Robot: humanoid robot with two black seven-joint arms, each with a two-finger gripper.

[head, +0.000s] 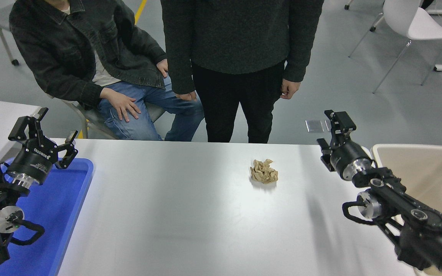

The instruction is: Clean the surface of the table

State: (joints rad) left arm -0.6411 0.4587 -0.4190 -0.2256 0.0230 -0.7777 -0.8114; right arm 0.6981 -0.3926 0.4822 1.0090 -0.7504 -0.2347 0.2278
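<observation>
The white table surface (pixel 190 214) fills the middle of the head view. A crumpled ball of brown paper (pixel 264 171) lies on it, right of centre and near the far edge. My right gripper (pixel 327 128) hovers open and empty above the table's far right corner, about a hand's width right of the paper and apart from it. My left gripper (pixel 57 123) is parked open over the far end of the blue tray.
A blue tray (pixel 63 214) sits at the table's left end under the left arm. A beige bin (pixel 432 172) stands at the right end, beside the right arm. One person sits and another stands at the far side, hands (pixel 121 104) off the table.
</observation>
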